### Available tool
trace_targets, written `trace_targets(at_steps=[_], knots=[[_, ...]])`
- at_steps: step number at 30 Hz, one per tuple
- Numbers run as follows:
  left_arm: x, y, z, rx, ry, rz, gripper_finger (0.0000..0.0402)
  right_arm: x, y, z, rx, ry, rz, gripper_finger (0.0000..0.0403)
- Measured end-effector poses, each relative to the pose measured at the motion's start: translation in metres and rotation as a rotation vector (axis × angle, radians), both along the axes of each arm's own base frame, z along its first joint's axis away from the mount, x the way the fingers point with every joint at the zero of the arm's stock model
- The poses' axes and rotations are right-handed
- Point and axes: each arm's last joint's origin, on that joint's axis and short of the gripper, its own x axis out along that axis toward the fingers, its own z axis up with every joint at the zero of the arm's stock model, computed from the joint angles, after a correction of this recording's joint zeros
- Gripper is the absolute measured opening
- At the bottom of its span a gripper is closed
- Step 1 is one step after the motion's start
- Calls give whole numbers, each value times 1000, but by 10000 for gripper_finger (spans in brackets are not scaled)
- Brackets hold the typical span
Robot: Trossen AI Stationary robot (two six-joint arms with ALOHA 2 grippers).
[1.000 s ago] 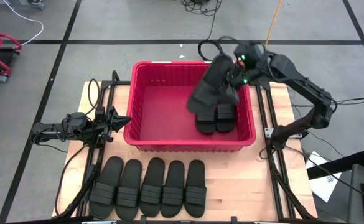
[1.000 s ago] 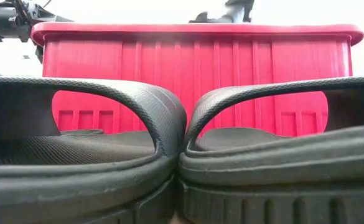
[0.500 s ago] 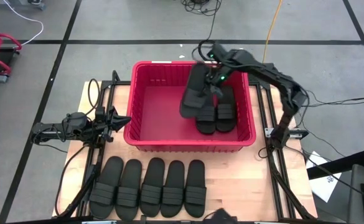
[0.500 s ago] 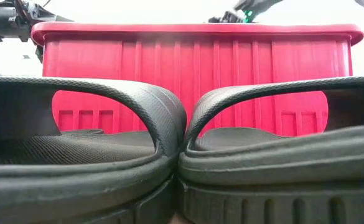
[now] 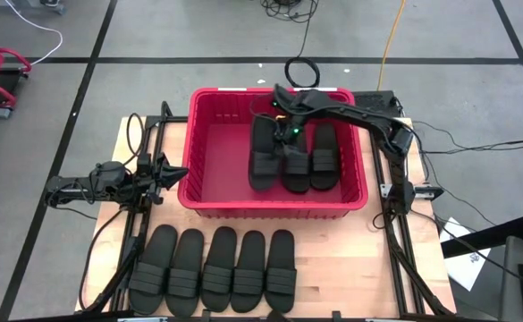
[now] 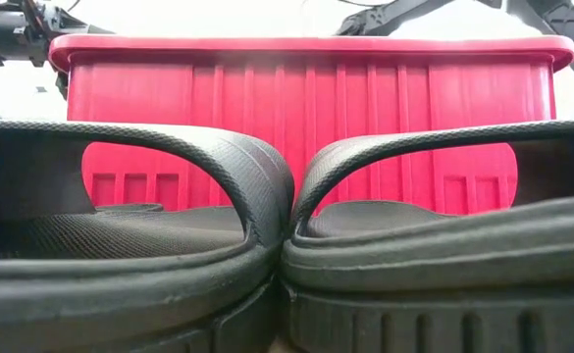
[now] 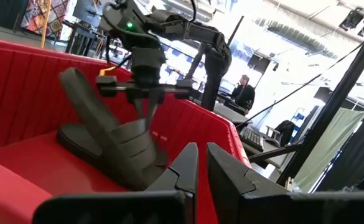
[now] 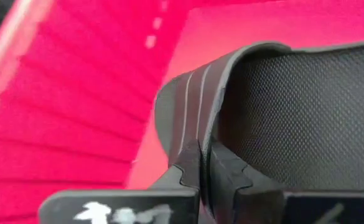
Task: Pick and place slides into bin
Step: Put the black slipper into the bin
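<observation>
The red bin (image 5: 209,192) stands mid-table. Two black slides (image 5: 295,163) (image 5: 324,152) lie flat on its floor at the right. My right gripper (image 5: 283,131) reaches down into the bin and is shut on a third slide (image 5: 263,154) just left of them; the left wrist view (image 7: 116,140) shows this slide tilted. Several more slides (image 5: 218,270) lie side by side in a row on the table near its near edge. My left gripper (image 5: 170,172) is shut and empty, just outside the bin's left wall. My right gripper pinches the edge of the slide's ribbed strap (image 8: 191,118) between its two fingers, one on the ribbed outer face and one on the inner face. The fingers (image 7: 147,109) point down from above. The slide is tilted, one end (image 7: 73,78) raised, its lower end down by the bin floor.
The bin's far left part (image 5: 221,156) holds no slides. In the low view two of the row's slides (image 6: 130,245) (image 6: 443,245) fill the foreground before the bin's near wall (image 6: 306,98). Black frame rails (image 5: 395,241) run along the table's left and right sides.
My right gripper has gone toward the table's left edge and down into the bin, still shut on the slide. The slide, held high and tipped over the bin's right part before, now sits low beside the two slides, lengthwise with them.
</observation>
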Motion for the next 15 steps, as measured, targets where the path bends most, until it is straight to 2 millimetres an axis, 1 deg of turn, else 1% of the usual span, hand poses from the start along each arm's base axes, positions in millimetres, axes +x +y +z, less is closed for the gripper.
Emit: trace_targets(at_steps=[3,8,15], knots=[[0,0,0,5,2,1,31,7,-5,-8,24,-11,-29,1],[0,0,-1,7,12,1,31,8,-9,-19,108,-10,-7,1],[0,0,-2,1,24,0,31,10,-13,-44,161,52,8,1]])
